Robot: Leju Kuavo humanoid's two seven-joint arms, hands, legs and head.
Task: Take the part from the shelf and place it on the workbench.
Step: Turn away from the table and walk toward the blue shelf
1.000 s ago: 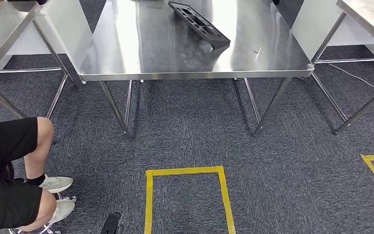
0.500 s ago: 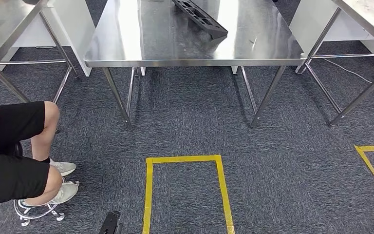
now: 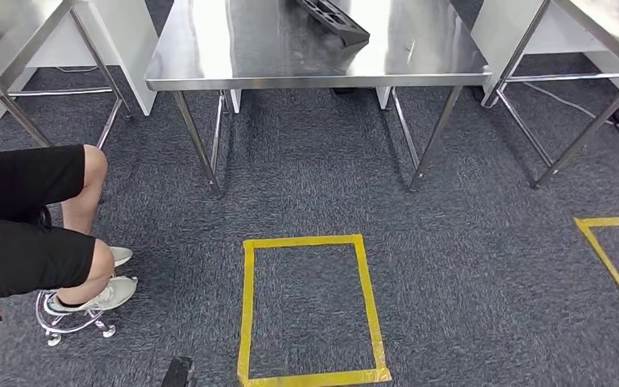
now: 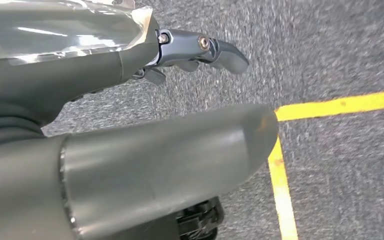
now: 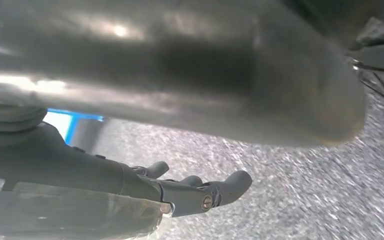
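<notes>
Steel workbench (image 3: 234,48) bears a compartmented black part (image 3: 332,18), nothing inside

We count three steel tables: one in the middle (image 3: 274,64), one at the left (image 3: 0,48) and one at the right (image 3: 612,32). One black part (image 3: 332,18) lies on the middle table. Two yellow tape outlines mark the carpet, one whole (image 3: 310,310) and one cut by the edge (image 3: 612,258). One seated person (image 3: 24,218) wears two pale shoes (image 3: 101,294).

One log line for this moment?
part on workbench | left hand empty | right hand empty | person seated left
</notes>
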